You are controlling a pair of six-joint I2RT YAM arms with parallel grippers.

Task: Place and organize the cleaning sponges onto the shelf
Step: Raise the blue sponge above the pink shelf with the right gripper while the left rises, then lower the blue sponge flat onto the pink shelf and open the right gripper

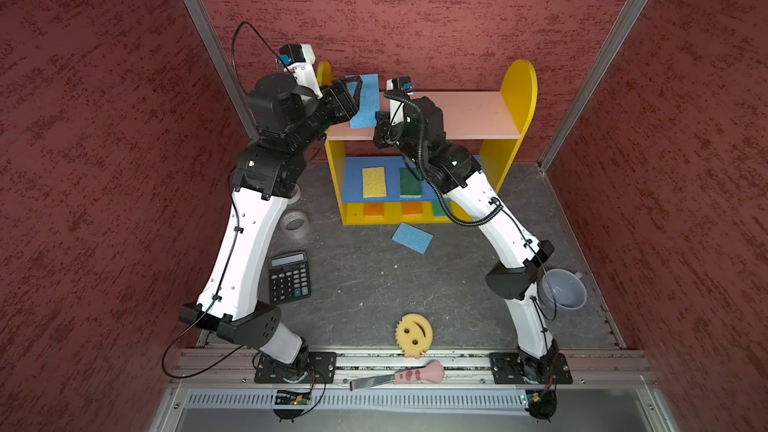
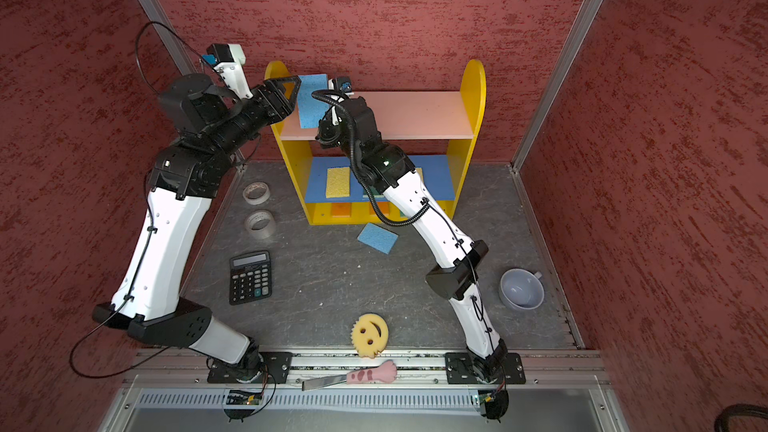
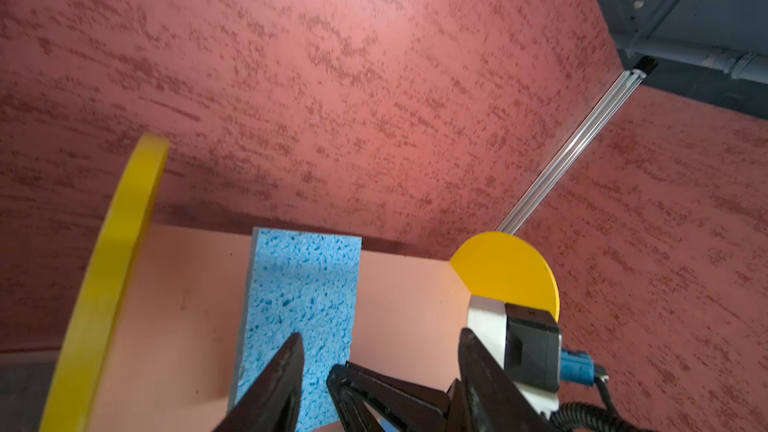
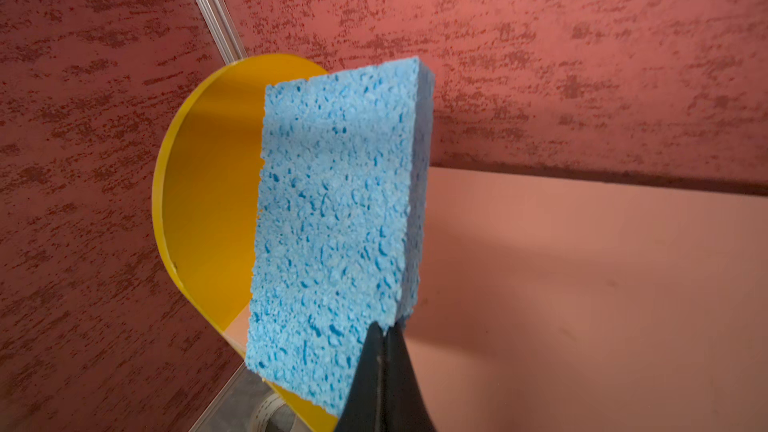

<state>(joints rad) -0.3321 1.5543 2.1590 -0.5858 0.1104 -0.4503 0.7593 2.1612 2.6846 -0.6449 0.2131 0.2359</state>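
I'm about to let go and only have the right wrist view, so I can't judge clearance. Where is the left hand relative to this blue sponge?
Observer: The left hand is open. In both top views it sits at the left edge of the held blue sponge. I cannot tell whether they touch.
Operator: Anything on the lower boards?
Observer: A yellow sponge and a green sponge lie flat on the blue middle board.
Operator: What remains off the shelf?
Observer: A second blue sponge lies in front of the shelf, and the smiley sponge lies farther forward. Both are on the table.
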